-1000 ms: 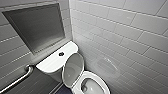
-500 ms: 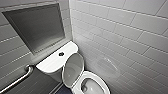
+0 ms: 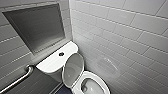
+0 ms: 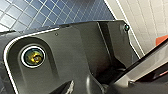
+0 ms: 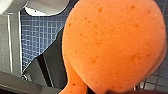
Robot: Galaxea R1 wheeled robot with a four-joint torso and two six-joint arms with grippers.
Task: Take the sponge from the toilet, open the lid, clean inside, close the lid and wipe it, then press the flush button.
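Gleaming tiled walls [image 3: 120, 32] around toilet [image 3: 98, 75]

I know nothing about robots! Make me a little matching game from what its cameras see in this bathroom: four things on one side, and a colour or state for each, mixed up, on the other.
Things:
1. lid
2. flush button
3. sponge
4. grab rail

Descriptions:
A. orange, dotted with small pores
B. silvery metal
C. raised upright
D. round and dark, set in the white tank top

Pairs: 1-C; 2-D; 3-A; 4-B
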